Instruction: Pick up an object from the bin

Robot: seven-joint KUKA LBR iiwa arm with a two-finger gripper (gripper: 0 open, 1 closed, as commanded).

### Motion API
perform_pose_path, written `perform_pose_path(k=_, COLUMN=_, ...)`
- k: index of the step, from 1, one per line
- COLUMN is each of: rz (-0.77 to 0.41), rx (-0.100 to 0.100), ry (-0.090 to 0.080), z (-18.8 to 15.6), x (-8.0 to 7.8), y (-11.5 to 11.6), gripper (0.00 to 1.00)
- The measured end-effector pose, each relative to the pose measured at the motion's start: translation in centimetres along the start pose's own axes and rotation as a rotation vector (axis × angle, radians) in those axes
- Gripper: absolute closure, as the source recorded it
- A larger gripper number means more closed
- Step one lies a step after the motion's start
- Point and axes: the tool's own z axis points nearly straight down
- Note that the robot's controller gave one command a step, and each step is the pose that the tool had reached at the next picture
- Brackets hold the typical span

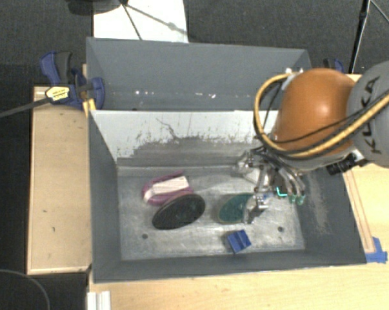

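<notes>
Toward the right of the grey bin floor, the gripper is being held low at the right edge of a dark green round disc, its opening being unreadable, with a blue block just below and a black oval and pink piece being seen leftward.

Grey arm: lettering, probably "KUKA" (partly cut off).

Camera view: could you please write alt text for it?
The claw hangs in the grey bin at the right edge of a dark green disc. A black disc, a pink object and a blue block lie nearby.
</notes>
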Motion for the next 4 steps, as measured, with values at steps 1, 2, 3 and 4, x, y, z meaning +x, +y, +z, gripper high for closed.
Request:
perform_pose_path(k=1, rz=0.027, rx=-0.001, ry=-0.001, z=11.4, x=-1.0, y=2.3, gripper=0.00)
perform_pose_path(k=2, rz=0.195, rx=-0.003, ry=-0.019, z=12.3, x=-1.1, y=-5.0, gripper=0.00)
perform_pose_path(k=3, rz=0.188, rx=-0.001, ry=-0.012, z=12.5, x=-0.8, y=-4.8, gripper=1.00)
perform_pose_path(k=4, rz=0.168, rx=-0.001, ry=-0.016, z=-2.2, x=-1.2, y=-5.1, gripper=1.00)
